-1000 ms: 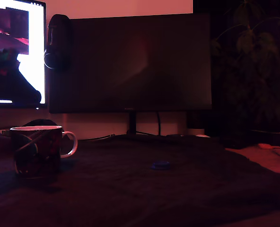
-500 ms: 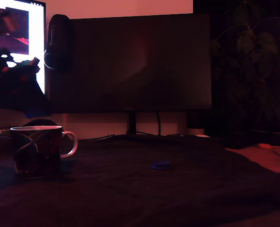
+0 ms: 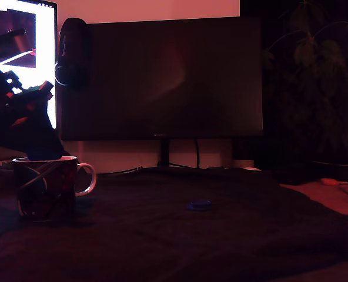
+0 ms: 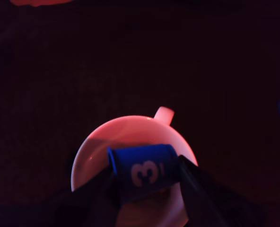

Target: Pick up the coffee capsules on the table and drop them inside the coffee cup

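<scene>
- At the exterior view's left, the arm reaches down from above, and its gripper (image 3: 44, 150) hangs just over the rim of the coffee cup (image 3: 44, 188). The room is very dark and red, so in this view I cannot see the jaws well.
- The wrist view is clearer: the gripper (image 4: 147, 182) is clenched on a blue capsule (image 4: 142, 172) with a pale "3" on its side. The capsule lies on its side, directly above the open mouth of the cup (image 4: 102, 142).
- The step now, I think, is the drop. The capsule already sits over the opening, a bit toward one side, so the jaws should open without any sideways move and not too high, so it does not bounce off the rim.
- More to the exterior view's right, a second low blue capsule (image 3: 199, 205) lies on the dark cloth (image 3: 250, 235), well apart from the cup. It waits for the next pick.
</scene>
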Robot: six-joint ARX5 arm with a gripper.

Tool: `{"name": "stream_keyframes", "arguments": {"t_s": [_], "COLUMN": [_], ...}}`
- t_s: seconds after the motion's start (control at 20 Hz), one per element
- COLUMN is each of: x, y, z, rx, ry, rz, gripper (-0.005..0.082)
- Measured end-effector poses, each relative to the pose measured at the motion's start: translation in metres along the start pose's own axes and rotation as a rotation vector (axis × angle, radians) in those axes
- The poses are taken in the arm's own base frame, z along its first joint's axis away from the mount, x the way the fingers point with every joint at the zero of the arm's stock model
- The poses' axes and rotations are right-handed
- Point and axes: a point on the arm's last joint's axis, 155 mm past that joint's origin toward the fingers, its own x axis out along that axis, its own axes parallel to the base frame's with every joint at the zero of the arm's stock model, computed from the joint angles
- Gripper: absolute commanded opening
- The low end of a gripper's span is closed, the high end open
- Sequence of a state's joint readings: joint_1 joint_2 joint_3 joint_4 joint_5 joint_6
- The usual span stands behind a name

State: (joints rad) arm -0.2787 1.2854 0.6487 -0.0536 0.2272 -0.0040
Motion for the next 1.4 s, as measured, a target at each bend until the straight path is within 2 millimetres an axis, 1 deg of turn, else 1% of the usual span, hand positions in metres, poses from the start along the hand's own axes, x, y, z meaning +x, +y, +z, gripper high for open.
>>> {"name": "stream_keyframes", "arguments": {"t_s": [0.1, 0.15, 0.25, 0.3, 0.55, 0.6, 0.65, 0.8, 0.85, 0.9, 1.1, 1.2, 1.4], "x": [0.0, 0.0, 0.0, 0.0, 0.0, 0.0, 0.0, 0.0, 0.0, 0.0, -0.002, -0.011, -0.038], "y": [0.0, 0.0, 0.0, 0.0, 0.0, 0.0, 0.0, 0.0, 0.0, 0.0, -0.001, -0.003, -0.008], "z": [-0.001, -0.001, -0.001, -0.001, -0.001, -0.001, -0.001, -0.001, -0.001, -0.001, -0.001, 0.009, 0.037], "rx": [-0.001, -0.001, -0.001, -0.001, -0.001, -0.001, -0.001, -0.001, -0.001, -0.001, -0.001, 0.008, 0.032], "ry": [0.003, 0.004, 0.004, 0.003, 0.004, 0.004, 0.004, 0.004, 0.004, 0.006, 0.003, -0.034, -0.143], "rz": [0.0, 0.0, 0.0, 0.0, 0.0, 0.0, 0.0, 0.0, 0.0, -0.001, -0.001, -0.001, 0.001], "gripper": [0.0279, 0.0316, 0.0417, 0.0434, 0.0428, 0.0408, 0.0345, 0.0074, 0.0005, -0.0025, -0.0024, -0.0024, -0.0024]}}
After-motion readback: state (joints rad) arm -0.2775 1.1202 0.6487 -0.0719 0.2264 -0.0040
